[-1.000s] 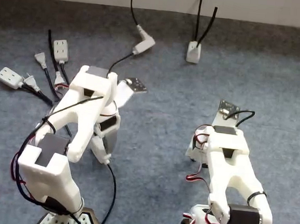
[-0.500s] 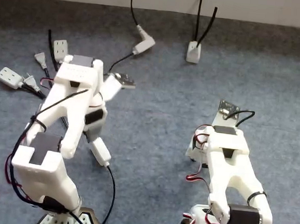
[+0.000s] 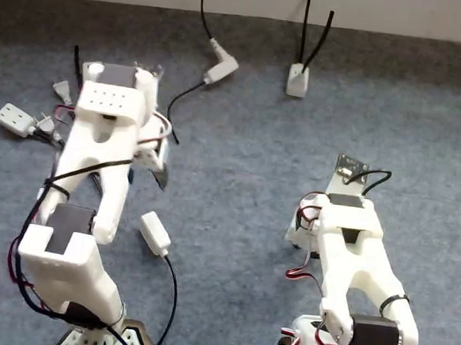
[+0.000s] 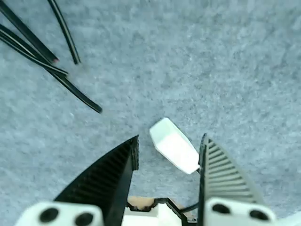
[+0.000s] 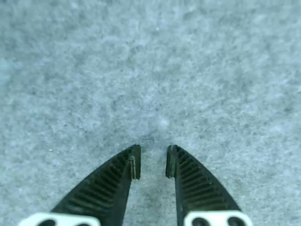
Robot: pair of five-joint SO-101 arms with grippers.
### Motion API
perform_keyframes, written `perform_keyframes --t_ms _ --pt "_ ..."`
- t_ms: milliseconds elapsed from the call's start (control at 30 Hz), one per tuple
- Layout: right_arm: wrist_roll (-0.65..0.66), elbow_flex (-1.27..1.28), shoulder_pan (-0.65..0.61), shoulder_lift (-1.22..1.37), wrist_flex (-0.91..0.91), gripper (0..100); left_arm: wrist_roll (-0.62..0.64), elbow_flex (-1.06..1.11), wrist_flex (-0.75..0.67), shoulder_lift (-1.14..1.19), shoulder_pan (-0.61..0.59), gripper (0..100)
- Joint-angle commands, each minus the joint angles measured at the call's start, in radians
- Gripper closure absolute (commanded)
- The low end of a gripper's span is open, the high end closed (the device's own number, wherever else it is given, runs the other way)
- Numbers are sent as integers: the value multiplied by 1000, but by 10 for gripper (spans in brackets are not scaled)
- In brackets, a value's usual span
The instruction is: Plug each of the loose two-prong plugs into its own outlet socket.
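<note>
A white outlet block [image 3: 155, 233] on a black cable lies on the grey carpet near the left arm's base. In the left wrist view the same block [image 4: 174, 145] shows between the tips of my open left gripper [image 4: 170, 140], which hangs above it [image 3: 157, 167]. Another white socket [image 3: 13, 118] and two loose two-prong plugs [image 3: 61, 89] [image 3: 42, 126] lie at the far left, partly behind the left arm. My right gripper [image 5: 153, 160] points down at bare carpet, its jaws a little apart with nothing between them.
A white angled plug [image 3: 221, 66] and a white block [image 3: 298, 80] on black cables lie at the back near the wall. Black cables [image 4: 47, 66] cross the carpet beside the left gripper. The right arm [image 3: 352, 246] is folded low at the front right.
The left arm has swung back and to the left, towards the cluster of plugs, uncovering the white outlet block on the carpet. The right arm has not moved.
</note>
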Motion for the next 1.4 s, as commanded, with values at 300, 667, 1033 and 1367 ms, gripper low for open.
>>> perform_keyframes --t_ms 300,667,1033,1367 --pt "11 2 12 -2 -35 894 305 211 15 -295 114 776" --pt "11 25 12 -2 -38 894 302 331 14 -35 90 779" --pt "11 25 12 -2 -38 894 308 183 14 243 91 779" --pt "11 25 12 -2 -38 894 304 125 20 308 113 827"
